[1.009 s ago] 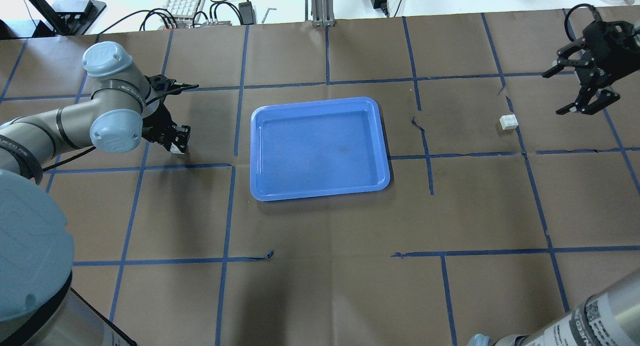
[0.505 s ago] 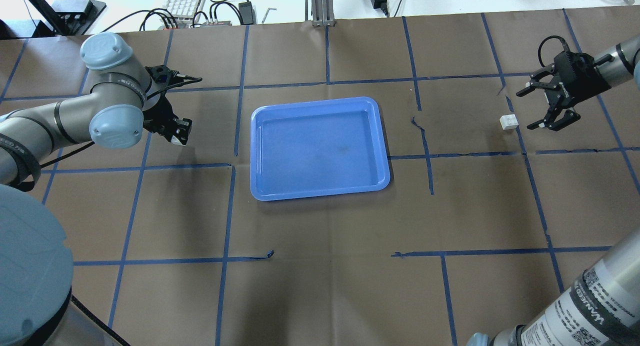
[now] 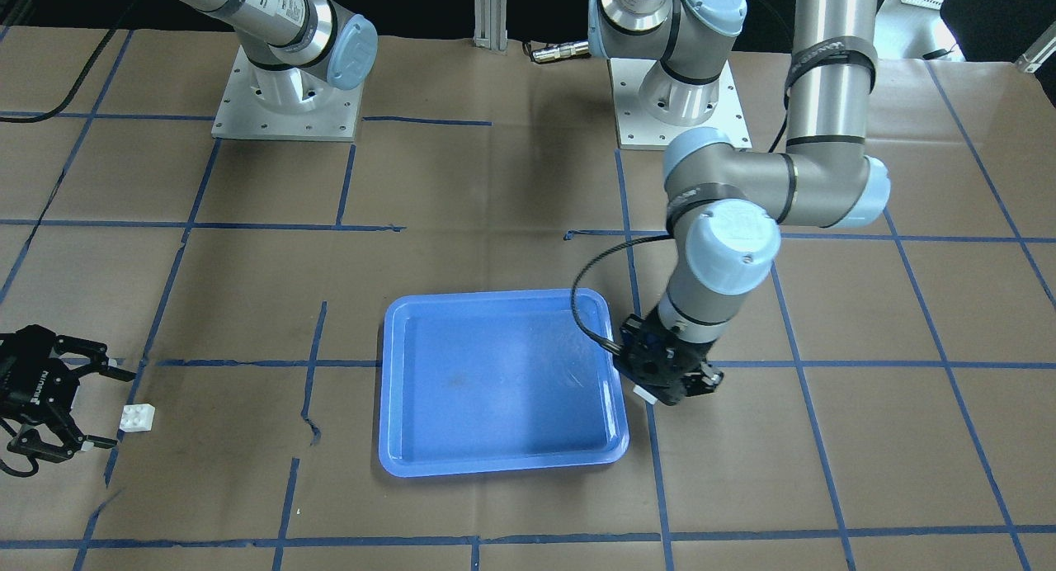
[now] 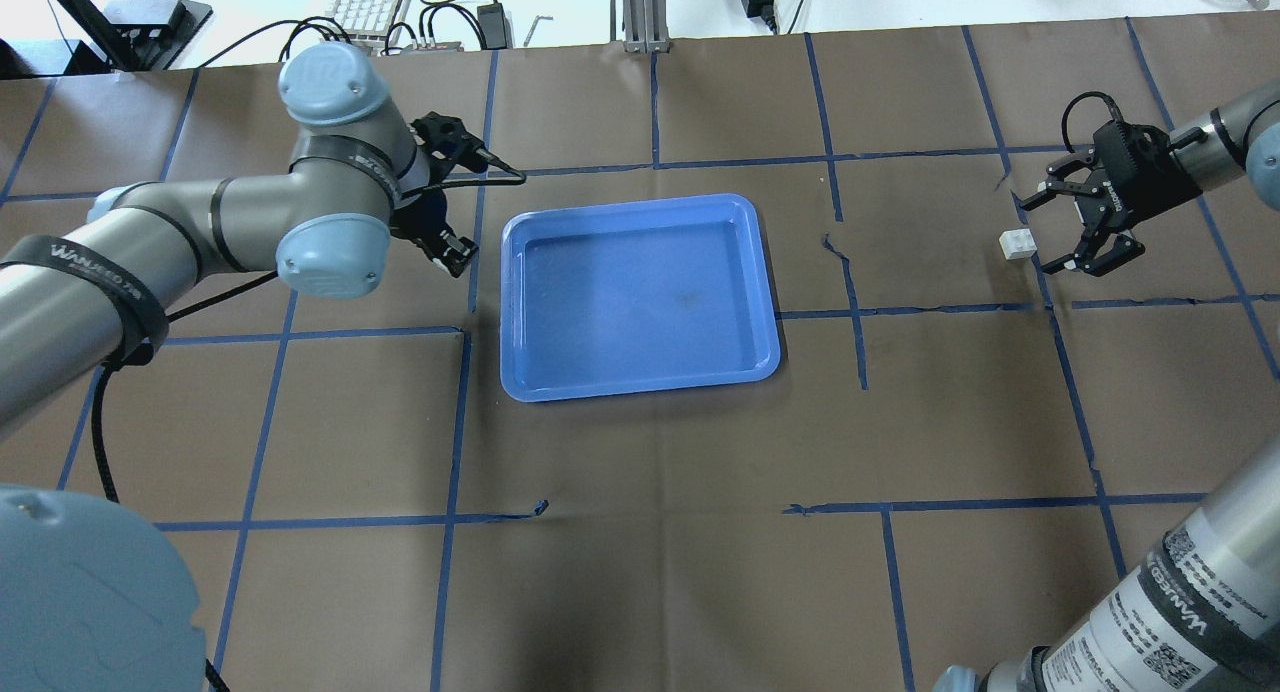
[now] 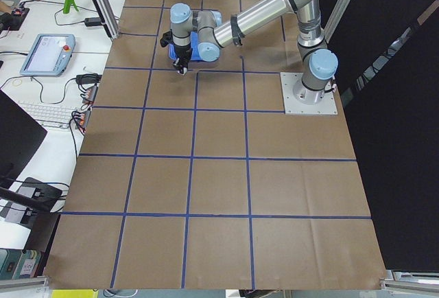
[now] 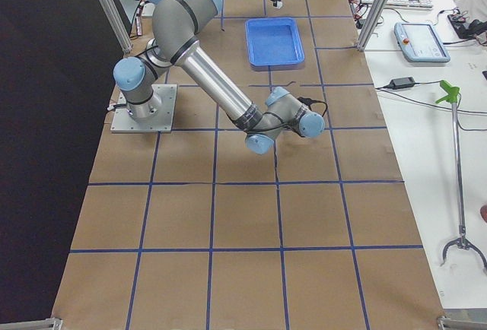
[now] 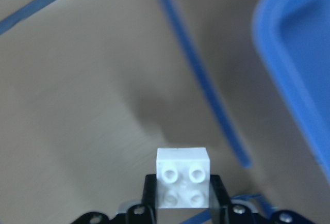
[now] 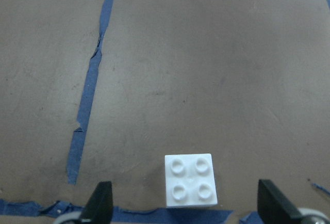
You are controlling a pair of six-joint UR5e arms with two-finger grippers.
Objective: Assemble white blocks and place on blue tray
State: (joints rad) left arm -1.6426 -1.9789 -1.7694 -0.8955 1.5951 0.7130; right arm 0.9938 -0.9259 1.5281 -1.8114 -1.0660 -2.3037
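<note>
My right gripper (image 4: 1050, 230) hangs with its fingers spread wide. The loose white block (image 8: 190, 179) sits studs-up on the table just ahead of the fingertips, centred on the gap and on the side toward the blue tray (image 4: 630, 205), so I judge a short advance would bring the fingers around it. My left gripper (image 4: 452, 254) is clamped on the second white block (image 7: 183, 175) just beside the tray's rim on my left, with the tray between the two blocks.
</note>
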